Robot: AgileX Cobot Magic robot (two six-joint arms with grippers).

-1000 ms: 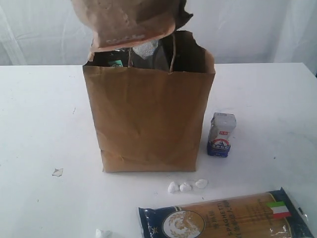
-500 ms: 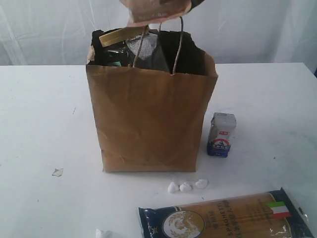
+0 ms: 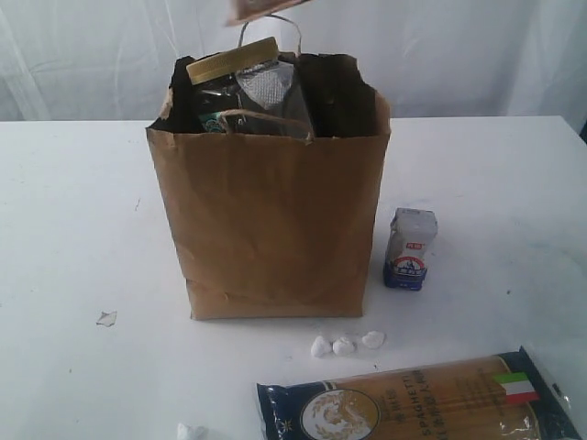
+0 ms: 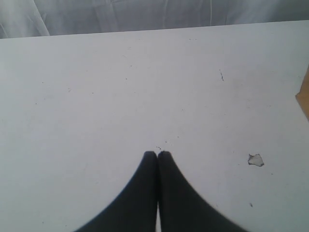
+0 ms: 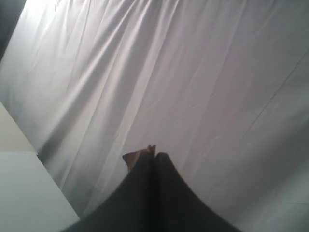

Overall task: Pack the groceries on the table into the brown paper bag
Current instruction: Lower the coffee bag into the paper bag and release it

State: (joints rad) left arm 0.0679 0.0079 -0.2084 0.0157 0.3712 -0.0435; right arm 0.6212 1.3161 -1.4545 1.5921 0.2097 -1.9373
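Observation:
The brown paper bag [image 3: 275, 215] stands upright mid-table. Inside it leans the big clear jar [image 3: 261, 92] with its olive lid [image 3: 232, 60] poking above the rim. Only the bottom edge of the brown pouch [image 3: 261, 9] shows, at the top of the exterior view above the bag. My right gripper [image 5: 155, 155] is shut on a brown corner of that pouch [image 5: 136, 157], facing the white curtain. My left gripper [image 4: 157, 153] is shut on nothing, low over the bare table [image 4: 96, 96]. A small blue-white carton [image 3: 409, 247] stands right of the bag. The spaghetti pack [image 3: 413, 403] lies near the front.
White crumpled scraps [image 3: 344, 345] lie in front of the bag, one more [image 3: 106, 318] at the left and one [image 3: 188, 431] at the front edge. The left wrist view shows that scrap [image 4: 256, 160] and a sliver of the bag [image 4: 303, 96].
The brown pouch has risen from just over the bag's mouth almost out of the top of the exterior view. The bag shifted slightly left and one handle has dropped onto the rim.

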